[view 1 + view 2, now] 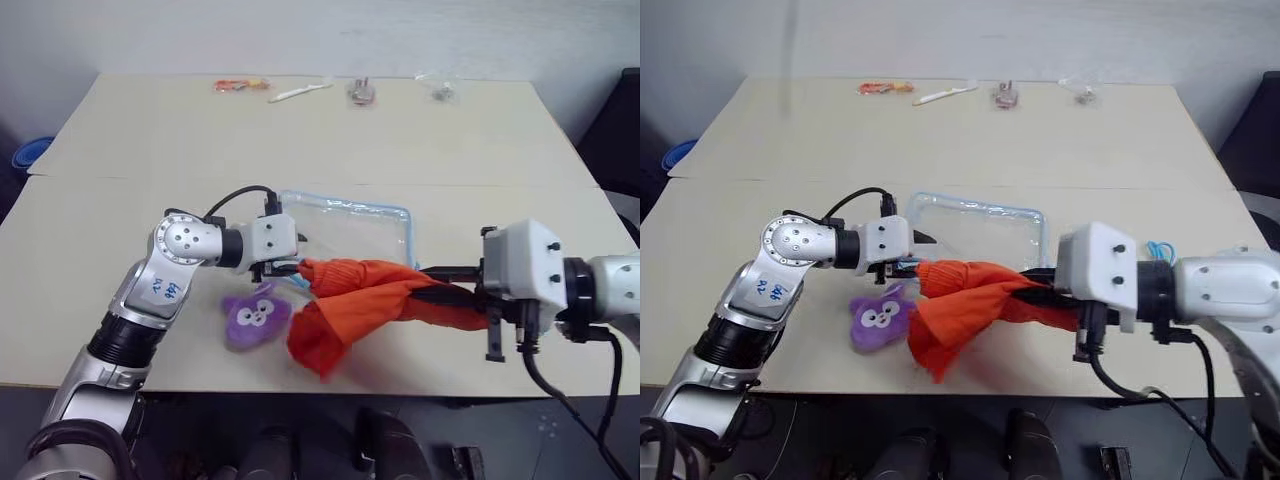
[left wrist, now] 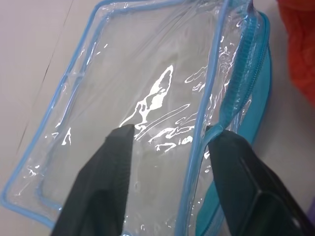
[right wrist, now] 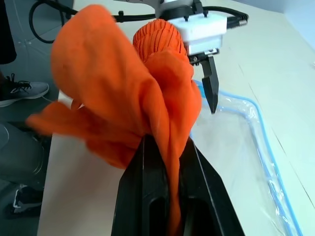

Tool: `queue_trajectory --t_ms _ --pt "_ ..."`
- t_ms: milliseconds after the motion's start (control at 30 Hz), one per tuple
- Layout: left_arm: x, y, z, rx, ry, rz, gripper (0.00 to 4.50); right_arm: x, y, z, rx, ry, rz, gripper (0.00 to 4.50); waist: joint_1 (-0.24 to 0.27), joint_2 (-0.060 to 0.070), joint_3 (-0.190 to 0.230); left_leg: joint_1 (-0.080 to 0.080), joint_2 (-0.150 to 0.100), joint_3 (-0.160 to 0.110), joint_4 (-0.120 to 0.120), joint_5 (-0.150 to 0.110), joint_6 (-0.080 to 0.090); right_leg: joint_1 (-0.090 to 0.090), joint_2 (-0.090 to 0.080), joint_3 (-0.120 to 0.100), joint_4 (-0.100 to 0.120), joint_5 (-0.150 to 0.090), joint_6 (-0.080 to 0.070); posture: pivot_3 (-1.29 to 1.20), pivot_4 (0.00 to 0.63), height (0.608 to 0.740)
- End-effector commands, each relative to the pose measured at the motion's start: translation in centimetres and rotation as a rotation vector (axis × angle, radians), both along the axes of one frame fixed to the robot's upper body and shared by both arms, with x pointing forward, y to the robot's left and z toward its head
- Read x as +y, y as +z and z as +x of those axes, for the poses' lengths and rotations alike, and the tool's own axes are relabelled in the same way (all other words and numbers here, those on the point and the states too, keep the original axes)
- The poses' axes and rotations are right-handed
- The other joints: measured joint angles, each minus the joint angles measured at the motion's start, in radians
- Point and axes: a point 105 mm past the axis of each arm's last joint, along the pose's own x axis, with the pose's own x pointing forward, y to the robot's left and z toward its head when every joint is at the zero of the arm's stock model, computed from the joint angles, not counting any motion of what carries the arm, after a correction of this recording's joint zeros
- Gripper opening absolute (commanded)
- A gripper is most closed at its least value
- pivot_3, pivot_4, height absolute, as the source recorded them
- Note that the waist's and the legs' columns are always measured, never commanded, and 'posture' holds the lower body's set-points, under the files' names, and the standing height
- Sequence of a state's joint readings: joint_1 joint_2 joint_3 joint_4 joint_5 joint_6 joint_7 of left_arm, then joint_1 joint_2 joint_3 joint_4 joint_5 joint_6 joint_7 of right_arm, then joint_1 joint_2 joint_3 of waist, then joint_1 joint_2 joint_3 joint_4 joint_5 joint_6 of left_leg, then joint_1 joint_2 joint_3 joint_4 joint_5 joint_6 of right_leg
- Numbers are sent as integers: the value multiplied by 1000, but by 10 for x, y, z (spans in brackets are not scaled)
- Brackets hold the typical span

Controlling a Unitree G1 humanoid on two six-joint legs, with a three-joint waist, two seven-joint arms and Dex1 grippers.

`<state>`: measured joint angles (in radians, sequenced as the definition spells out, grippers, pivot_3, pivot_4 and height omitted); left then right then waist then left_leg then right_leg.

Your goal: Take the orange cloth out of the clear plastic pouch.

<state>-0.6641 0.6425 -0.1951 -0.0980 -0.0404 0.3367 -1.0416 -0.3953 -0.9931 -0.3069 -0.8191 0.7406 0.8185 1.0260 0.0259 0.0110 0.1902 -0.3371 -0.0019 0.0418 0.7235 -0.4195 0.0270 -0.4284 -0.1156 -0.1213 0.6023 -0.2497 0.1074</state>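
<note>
1. Left side of the scene: the left gripper sits at the near-left end of the clear plastic pouch with light blue edging, which lies flat on the beige table. In the left wrist view its two black fingers stand well apart, straddling the pouch's zippered blue edge; whether they touch the plastic I cannot tell. Nothing is pinched between them.
2. Just near of that gripper, a small purple plush toy lies on the table, not part of the job.
3. Centre: the bright orange soft cloth hangs above the table near the front edge. It is draped in loose folds, one end bunched beside the left gripper, the other running right. It looks clear of the pouch mouth.
4. Right side: the right gripper has its jaws closed tight on a gathered fold of the cloth, carrying it.
5. Far edge of the table: small packets and a white stick-like item, well apart from the work.
6. Judgement: extraction step is essentially done; pouch appears empty. The next move likely calls for carrying the cloth clear of the pouch and toy and setting it on bare table, then opening the jaws.
</note>
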Motion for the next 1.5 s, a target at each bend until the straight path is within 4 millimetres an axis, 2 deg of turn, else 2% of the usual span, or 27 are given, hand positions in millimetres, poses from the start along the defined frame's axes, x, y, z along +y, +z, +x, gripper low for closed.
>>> queue_trajectory --t_ms 33,167,267,367,433,467,567,633,700,767,900,1000,1167,1333,1433,1467,1500 --pt "8 33 -22 93 -91 -92 3766 -15 20 0 -65 -55 -21 0 -1 0 0 0 1 0 0 0 0 0 0 0 0 0 0 0 150 740" --pt "22 62 -42 244 -177 -159 3766 -38 39 12 -122 -151 -35 0 -1 0 0 0 2 0 0 0 0 0 0 0 0 0 0 0 150 740" --pt "24 86 -57 363 -281 -215 3766 -59 51 32 -221 -251 -73 0 0 0 0 0 1 0 1 0 0 1 0 0 0 0 0 0 150 740" --pt "6 111 -57 388 -374 -305 3766 -94 67 70 -405 -440 -98 0 0 0 0 0 0 1 1 0 0 1 -1 1 -1 0 1 0 150 740" --pt "-9 119 -53 403 -402 -345 3766 -119 68 90 -504 -553 -153 0 2 0 0 0 -1 1 1 0 0 2 -1 1 -1 1 1 0 150 740" --pt "-18 119 -54 418 -434 -352 3766 -135 60 97 -549 -610 -214 0 2 0 0 -1 -2 2 1 0 0 2 -1 1 -1 1 1 0 150 740" --pt "-40 110 -56 452 -499 -345 3766 -163 23 101 -562 -677 -313 0 0 0 0 -1 -2 6 -3 0 0 1 0 0 -4 1 2 0 150 740" --pt "-48 103 -55 460 -514 -333 3766 -171 -4 98 -558 -694 -368 0 -3 0 0 -2 -1 8 -5 1 0 -1 1 -2 -6 0 1 0 150 740" --pt "-54 98 -54 458 -521 -329 3766 -179 -48 90 -526 -682 -486 0 -3 0 0 -4 0 9 -6 1 -1 -3 1 -2 -5 0 1 0 150 740" --pt "-58 97 -53 447 -528 -329 3766 -181 -79 80 -477 -660 -531 0 -3 1 0 -4 0 9 -6 1 -2 -3 1 -2 -5 0 1 0 150 740" --pt "-63 97 -51 429 -532 -339 3766 -180 -103 72 -431 -725 -483 0 -8 1 0 2 1 10 -3 2 -2 1 1 4 -1 1 2 0 150 740" --pt "-63 99 -49 430 -529 -349 3766 -181 -102 72 -420 -764 -466 0 -6 1 0 5 2 7 -2 3 -2 1 1 8 2 1 2 0 150 740" --pt "-56 97 -50 427 -538 -344 3804 -183 -101 68 -384 -778 -472 1374 -4 1 0 3 2 6 -2 3 -2 0 1 7 1 1 2 0 150 740" --pt "-48 97 -50 416 -545 -353 3804 -184 -89 56 -348 -809 -438 3227 2 1 0 2 1 4 -2 3 -2 0 0 4 -1 1 2 0 150 740" --pt "-40 96 -49 392 -545 -348 3804 -183 -78 43 -267 -886 -280 4258 1 1 0 2 0 3 -2 3 -2 1 1 4 -1 1 2 0 150 740" --pt "-37 95 -49 393 -543 -347 3804 -183 -74 39 -242 -907 -229 4470 1 2 0 2 0 3 -2 3 -2 0 1 4 -1 1 2 0 150 740" --pt "-33 96 -48 398 -539 -350 3804 -185 -66 30 -197 -950 -145 4470 0 2 0 2 0 3 -2 3 -2 0 2 4 -1 1 2 0 150 740"
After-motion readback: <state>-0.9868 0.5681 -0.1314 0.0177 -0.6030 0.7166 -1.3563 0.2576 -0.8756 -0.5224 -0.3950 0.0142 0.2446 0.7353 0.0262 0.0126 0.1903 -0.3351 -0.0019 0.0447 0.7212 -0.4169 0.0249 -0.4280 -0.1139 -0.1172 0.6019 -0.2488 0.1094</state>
